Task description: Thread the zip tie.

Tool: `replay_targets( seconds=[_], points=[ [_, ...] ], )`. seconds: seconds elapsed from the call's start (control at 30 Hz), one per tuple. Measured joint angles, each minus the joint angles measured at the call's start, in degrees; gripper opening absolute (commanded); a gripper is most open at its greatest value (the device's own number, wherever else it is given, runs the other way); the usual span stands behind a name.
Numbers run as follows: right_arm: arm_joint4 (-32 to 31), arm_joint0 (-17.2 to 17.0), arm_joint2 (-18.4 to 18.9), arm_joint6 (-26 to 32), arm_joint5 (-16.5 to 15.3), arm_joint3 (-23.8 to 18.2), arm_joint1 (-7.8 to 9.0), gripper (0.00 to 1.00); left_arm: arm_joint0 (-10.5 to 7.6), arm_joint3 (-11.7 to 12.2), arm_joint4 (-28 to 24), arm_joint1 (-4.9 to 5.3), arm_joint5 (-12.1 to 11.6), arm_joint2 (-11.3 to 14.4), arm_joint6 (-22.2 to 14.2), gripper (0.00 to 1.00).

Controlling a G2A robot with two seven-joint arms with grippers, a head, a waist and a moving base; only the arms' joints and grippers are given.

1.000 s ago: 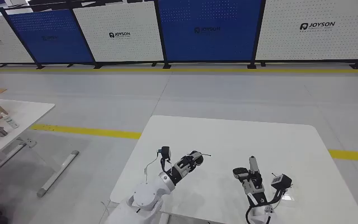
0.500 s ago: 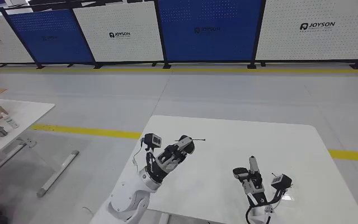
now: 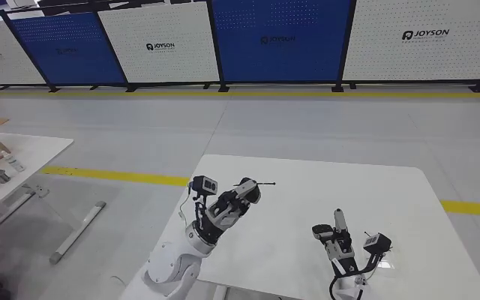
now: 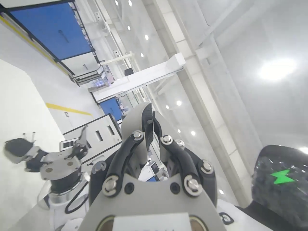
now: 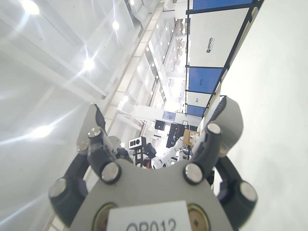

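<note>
While the left gripper hangs over the table near its left edge, fingers pinched shut on the black zip tie, the thin strap juts level from the fingertips toward the table's middle, clear of the white surface; seen from its own wrist, the left gripper points toward the hall ceiling with its dark pads pressed together, though the strap itself cannot be made out there; the right gripper stands near the table's near edge, toward the right corner, well apart from the tie and aimed upward; its own wrist view shows the right gripper with jaws spread wide and empty; a white label with dark characters, cut by the frame's edge, sits on that gripper's base, and another such label sits on the left one's; blue and white perforated panels stand in a row well beyond the table's far edge, each carrying a small dark logo; a yellow line on the grey floor runs behind the table, showing past its left and right edges.
</note>
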Motion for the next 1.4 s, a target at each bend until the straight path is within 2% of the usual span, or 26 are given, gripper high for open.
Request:
replay_targets(
  seconds=[0.13, 0.2, 0.43, 0.53, 0.67, 0.73, 0.87, 1.0, 1.07, 1.33, 1.4],
  points=[
    [0.0, 0.0, 0.0, 0.0, 0.0, 0.0, 0.0, 1.0, 0.68, -2.6, -5.2, 0.12, -1.7, -1.5, -3.7, 0.0],
    [0.0, 0.0, 0.0, 0.0, 0.0, 0.0, 0.0, 1.0, 1.04, -2.7, -5.7, 0.13, -1.8, -2.2, -3.3, 0.0],
    [0.0, 0.0, 0.0, 0.0, 0.0, 0.0, 0.0, 1.0, 1.02, -2.6, -5.5, 0.13, -1.8, -2.2, -3.1, 0.0],
    [0.0, 0.0, 0.0, 0.0, 0.0, 0.0, 0.0, 1.0, 0.62, -1.6, -2.2, 0.18, 1.0, -1.3, -2.0, 0.0],
    [0.0, 0.0, 0.0, 0.0, 0.0, 0.0, 0.0, 1.0, 0.17, 1.4, 3.3, 0.22, 5.0, 0.7, -0.8, 0.0],
    [0.0, 0.0, 0.0, 0.0, 0.0, 0.0, 0.0, 1.0, 0.1, 3.0, 5.1, 0.23, 5.8, 1.2, -0.2, 0.0],
    [0.0, 0.0, 0.0, 0.0, 0.0, 0.0, 0.0, 1.0, 0.25, 6.6, 15.1, 0.41, 8.9, 2.6, 2.7, 0.0],
    [0.0, 0.0, 0.0, 0.0, 0.0, 0.0, 0.0, 1.0, 0.51, 8.3, 19.2, 0.51, 11.7, 4.0, 3.0, 0.0],
    [0.0, 0.0, 0.0, 0.0, 0.0, 0.0, 0.0, 1.0, 0.57, 8.7, 19.5, 0.53, 12.6, 3.9, 3.8, 0.0],
    [0.0, 0.0, 0.0, 0.0, 0.0, 0.0, 0.0, 1.0, 0.55, 8.7, 19.4, 0.52, 12.6, 3.9, 3.9, 0.0],
    [0.0, 0.0, 0.0, 0.0, 0.0, 0.0, 0.0, 1.0, 0.23, 9.5, 20.6, 0.54, 13.4, 4.2, 4.2, 0.0]
  ],
)
